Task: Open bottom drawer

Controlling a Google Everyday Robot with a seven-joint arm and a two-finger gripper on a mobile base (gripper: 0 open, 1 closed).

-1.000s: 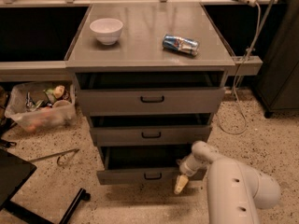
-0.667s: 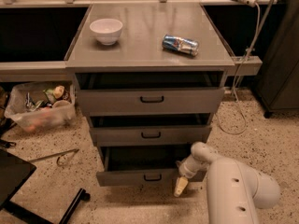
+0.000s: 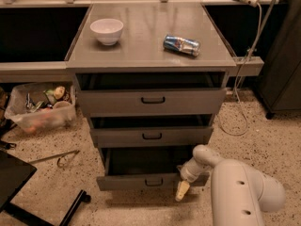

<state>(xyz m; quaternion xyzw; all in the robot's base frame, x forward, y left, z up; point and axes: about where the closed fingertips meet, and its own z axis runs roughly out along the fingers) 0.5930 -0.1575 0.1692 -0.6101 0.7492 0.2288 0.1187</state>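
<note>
Camera view: bottom drawer (image 3: 127, 182), lowest front under the desk (image 3: 150, 46), stands pulled out past the two above, seemingly worked from its right end rather than by the handle (image 3: 154, 181). Claw (image 3: 182, 190) hangs at that right corner, apparently touching the front. Its fingers are apart.

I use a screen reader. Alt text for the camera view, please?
The robot's gripper hangs at the right end of the bottom drawer, which stands partly open in a grey cabinet. A white bowl and a can rest on top.
</note>
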